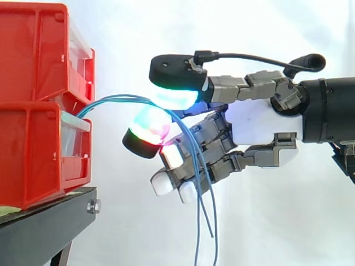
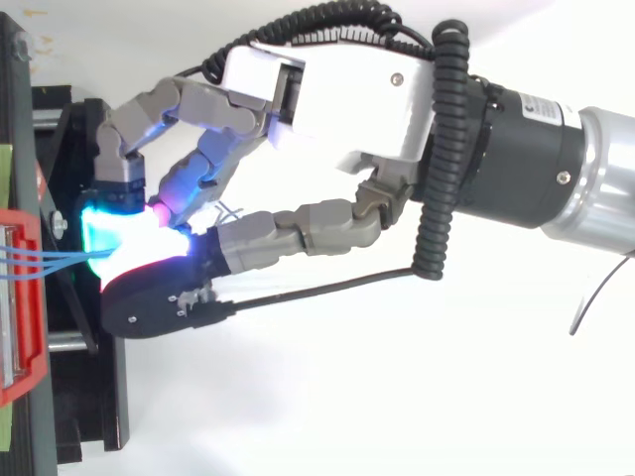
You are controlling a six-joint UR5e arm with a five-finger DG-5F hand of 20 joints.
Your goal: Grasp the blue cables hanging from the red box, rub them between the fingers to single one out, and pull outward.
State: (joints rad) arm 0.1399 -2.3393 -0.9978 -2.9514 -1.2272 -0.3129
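**Robot hand.** The robot hand (image 1: 260, 124) is brought in from the right and is closed in a pinch. Two glowing pads are set against each other. The upper pad (image 1: 175, 95) glows cyan-green and the lower pad (image 1: 147, 130) glows red and cyan. The blue cables (image 1: 123, 98) are clamped between them. The remaining fingers are curled below the pinch, and their white tips (image 1: 163, 183) point toward the bins. The loose cable ends hang down in front of these fingers. Whether they are touched cannot be told.

**Cables.** The cables come out of the gap between the two stacked red bins (image 1: 33, 111). They arch to the right into the pinch, then drop well below the robot hand. The bins are carried at the front edge of the black stand (image 1: 44, 224).

**Side view.** The arch, the hanging ends and the stacking of the bins are shown against the white curtain (image 1: 166, 27).

**Top view.** The cables (image 2: 50, 260) are seen as thin strands running side by side from the bin front (image 2: 25, 297) into the bright glow of the pressed pads (image 2: 124, 238). The white back of the robot hand (image 2: 337, 89) and the spread of its fingers toward the stand (image 2: 89, 416) are also visible.
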